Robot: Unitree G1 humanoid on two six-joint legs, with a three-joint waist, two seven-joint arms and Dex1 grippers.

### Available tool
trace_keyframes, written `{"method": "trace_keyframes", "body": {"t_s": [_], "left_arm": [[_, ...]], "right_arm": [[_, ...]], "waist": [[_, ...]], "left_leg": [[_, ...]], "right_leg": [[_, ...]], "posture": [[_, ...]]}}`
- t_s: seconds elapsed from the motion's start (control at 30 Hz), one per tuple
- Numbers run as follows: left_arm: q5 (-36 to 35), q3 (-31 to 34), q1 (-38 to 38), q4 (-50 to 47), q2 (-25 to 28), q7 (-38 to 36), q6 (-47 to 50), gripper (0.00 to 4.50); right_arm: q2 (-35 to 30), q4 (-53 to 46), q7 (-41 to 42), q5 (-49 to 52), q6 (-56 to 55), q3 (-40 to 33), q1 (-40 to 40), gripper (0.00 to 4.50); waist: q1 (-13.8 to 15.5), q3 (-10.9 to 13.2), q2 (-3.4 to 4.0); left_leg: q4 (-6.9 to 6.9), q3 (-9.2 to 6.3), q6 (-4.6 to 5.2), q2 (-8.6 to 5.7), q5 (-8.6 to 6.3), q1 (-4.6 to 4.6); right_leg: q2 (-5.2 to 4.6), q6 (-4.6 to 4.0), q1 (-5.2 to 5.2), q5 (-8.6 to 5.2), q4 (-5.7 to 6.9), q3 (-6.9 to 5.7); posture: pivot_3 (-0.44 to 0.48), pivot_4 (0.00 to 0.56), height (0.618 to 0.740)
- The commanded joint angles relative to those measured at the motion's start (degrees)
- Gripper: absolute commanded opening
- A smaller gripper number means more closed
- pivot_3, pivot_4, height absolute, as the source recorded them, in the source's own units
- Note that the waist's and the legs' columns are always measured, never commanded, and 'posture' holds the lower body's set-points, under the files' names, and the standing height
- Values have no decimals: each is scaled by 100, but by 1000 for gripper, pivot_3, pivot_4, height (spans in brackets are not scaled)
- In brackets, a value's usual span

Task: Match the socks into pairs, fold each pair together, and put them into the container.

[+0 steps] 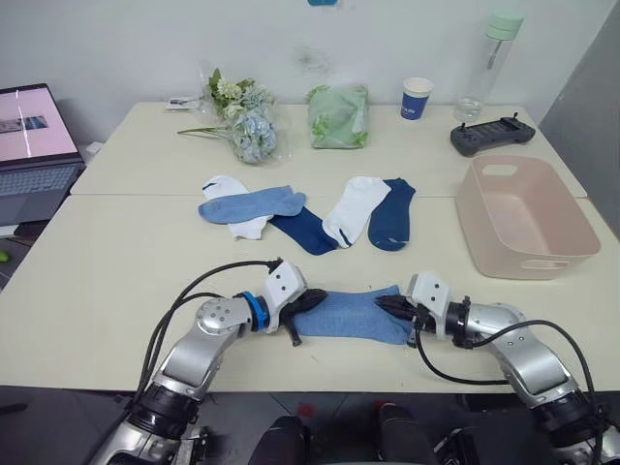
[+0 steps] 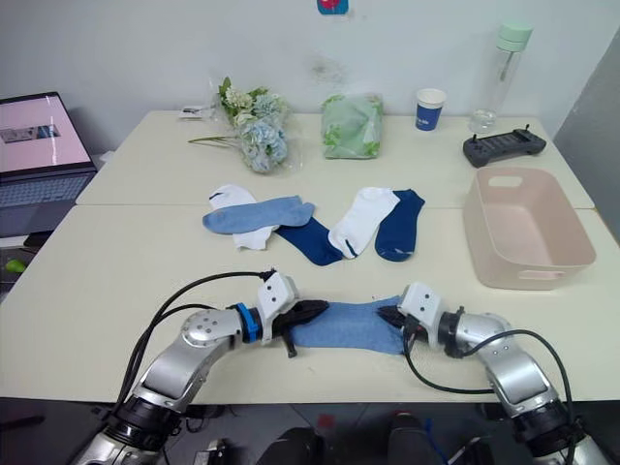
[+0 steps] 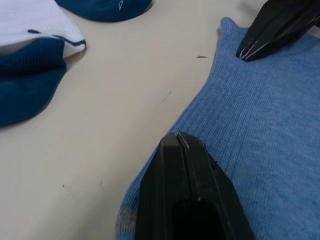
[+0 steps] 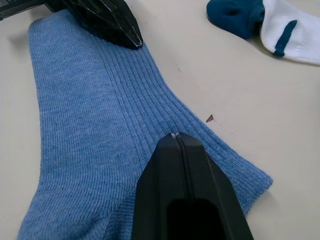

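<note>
Fingers of both black grippers are pressed together on the ends of a light blue ribbed fabric sock [image 1: 354, 315] lying flat at the near table edge: the left gripper [image 1: 308, 301] on its left end, the right gripper [image 1: 391, 306] on its right; whether they truly pinch cloth is hard to judge. Farther back lie a second light blue sock [image 1: 250, 204], two white socks [image 1: 355, 209] and two navy socks [image 1: 392, 212], overlapping. Right of them stands the pale pink rectangular plastic tub [image 1: 524, 218].

Silver arms, black cables, black fingers [image 1: 308, 302]
</note>
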Motion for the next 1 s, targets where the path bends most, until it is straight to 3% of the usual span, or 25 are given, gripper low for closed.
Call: {"method": "trace_keyframes", "body": {"t_s": [0.03, 0.37, 0.47, 0.6, 0.77, 0.87, 1.0], "left_arm": [[181, 46, 208, 210, 139, -40, -206, 0], [-254, 594, 193, 10, 142, -227, -522, 0], [-756, 740, 194, -397, 77, -436, -114, 0], [-945, 468, 309, -1078, 485, -954, 512, 0], [-446, 166, 405, -1030, 767, -941, 576, 0], [31, 73, 489, -707, 965, -819, 365, 0], [-16, 212, 547, -651, 1017, -797, 373, 0]], "right_arm": [[-155, -33, 68, 29, 30, -252, 316, 26], [-395, -179, 560, 433, -182, -767, 456, 26], [-240, -376, 713, 728, -185, -830, 276, 26], [-179, -450, 960, 583, -107, -420, 104, 26], [-247, -211, 1083, 91, -185, 71, 137, 26], [-508, -171, 1153, -37, -211, -3, 313, 26], [-899, -82, 1285, -13, -307, -214, 498, 26]], "waist": [[4, -4, 3], [-2, -7, 7], [-5, -4, 7], [-15, -4, 7], [-8, -3, 9], [0, -3, 9], [7, -7, 8]], "left_leg": [[0, 0, 0, 0, 0, 0], [0, 2, 0, 1, 0, 4], [0, 1, 0, 3, 0, 0], [0, 1, 0, 5, 0, 0], [-1, 1, 0, 5, -1, 0], [-1, 1, 0, 6, -1, 2], [-1, 0, 0, 5, -1, 5]], "right_leg": [[0, 0, 0, 0, 0, 1], [2, 0, 2, 0, 3, 0], [4, 0, -1, 0, 3, 1], [4, 0, -1, 0, 4, 0], [9, 0, -1, 0, 2, 1], [9, 0, 0, 0, 2, 1], [9, 0, 6, 0, -1, 1]], "posture": [[0, 150, 740], [0, 150, 740], [0, 150, 740], [0, 150, 740], [0, 150, 740], [0, 150, 740], [0, 150, 740]]}}
